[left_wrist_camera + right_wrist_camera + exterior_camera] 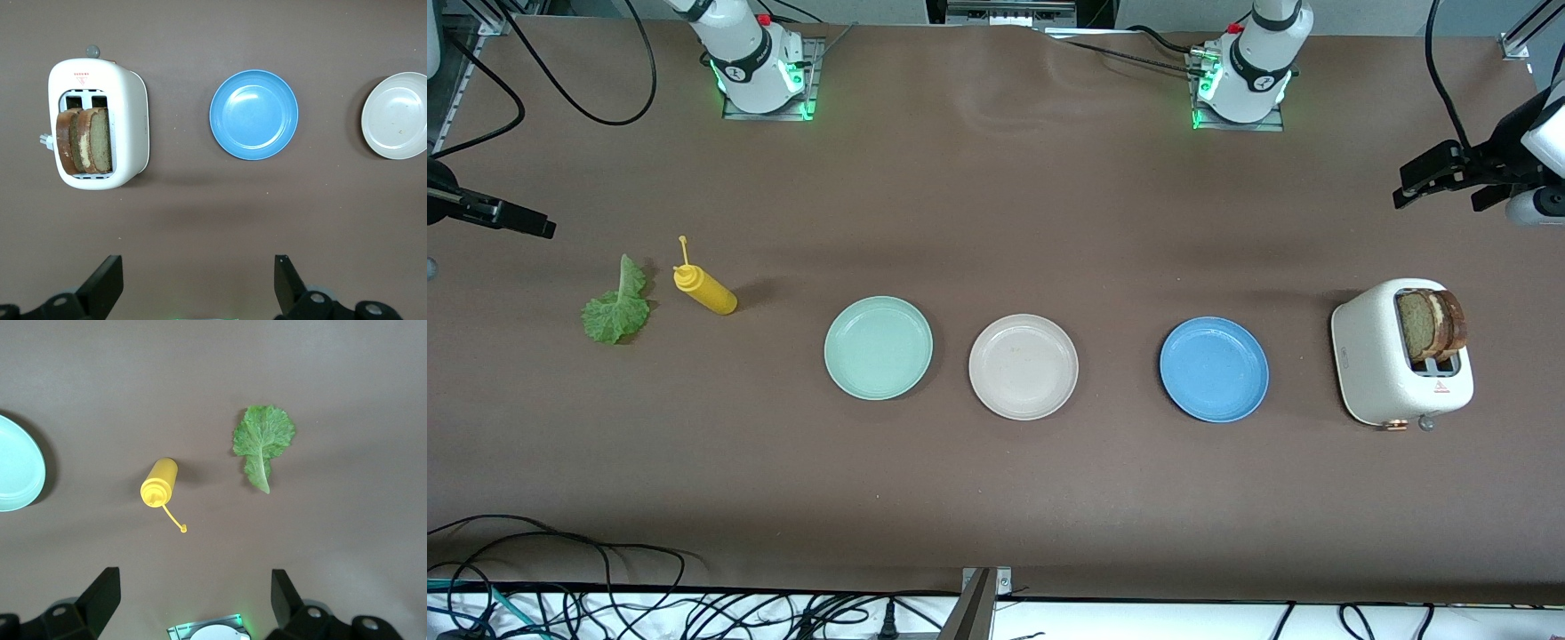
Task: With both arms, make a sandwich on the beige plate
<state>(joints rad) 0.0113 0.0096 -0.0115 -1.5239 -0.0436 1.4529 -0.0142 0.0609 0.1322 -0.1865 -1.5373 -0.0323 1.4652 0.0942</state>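
The beige plate [1024, 365] lies empty mid-table between a mint green plate [878, 348] and a blue plate [1214, 369]; it also shows in the left wrist view [399, 115]. Two brown bread slices [1432, 324] stand in a white toaster [1369, 364] at the left arm's end, also seen in the left wrist view [83, 141]. A green lettuce leaf [616, 307] lies flat at the right arm's end, and shows in the right wrist view [262, 440]. My left gripper [197, 283] is open and empty, high over the table near the toaster. My right gripper [193, 600] is open and empty, high near the lettuce.
A yellow squeeze bottle [707, 291] stands upright beside the lettuce, its cap hanging off; it also shows in the right wrist view [160, 482]. Cables run along the table edge nearest the front camera. Both arm bases stand at the edge farthest from that camera.
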